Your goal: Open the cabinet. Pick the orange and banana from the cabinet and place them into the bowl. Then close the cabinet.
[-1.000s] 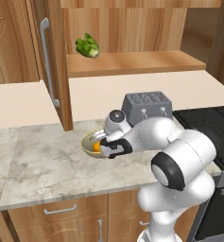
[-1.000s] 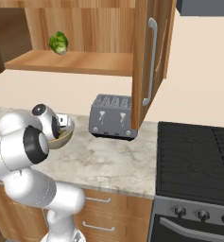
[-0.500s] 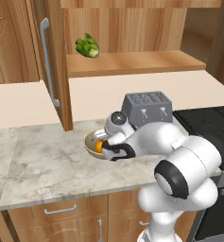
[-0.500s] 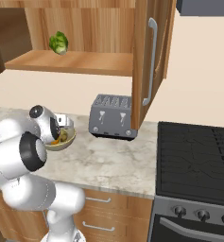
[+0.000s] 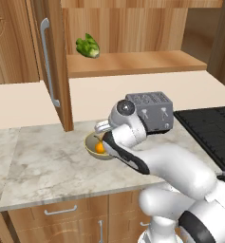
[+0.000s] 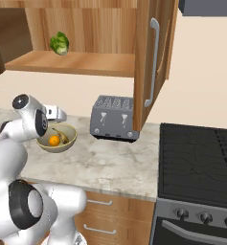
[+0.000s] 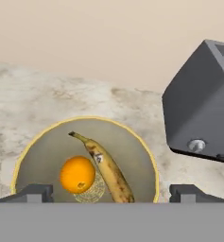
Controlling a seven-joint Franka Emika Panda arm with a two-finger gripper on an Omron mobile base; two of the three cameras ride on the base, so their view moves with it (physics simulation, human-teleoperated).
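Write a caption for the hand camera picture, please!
Open gripper above the bowl holding the orange and banana, toaster beside it.

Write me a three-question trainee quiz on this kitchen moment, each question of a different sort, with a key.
1. True or false: the orange and the banana both lie inside the bowl.
2. Multiple choice: what remains on the shelf of the cabinet? A. a leafy green vegetable B. a loaf of bread C. a mug
3. Fill in: the gripper hovers above the bowl with its jaws ____.

Key: 1 true. 2 A, the leafy green vegetable. 3 open, holding nothing; the hand view shows its fingertips set wide apart on either side of the bowl.
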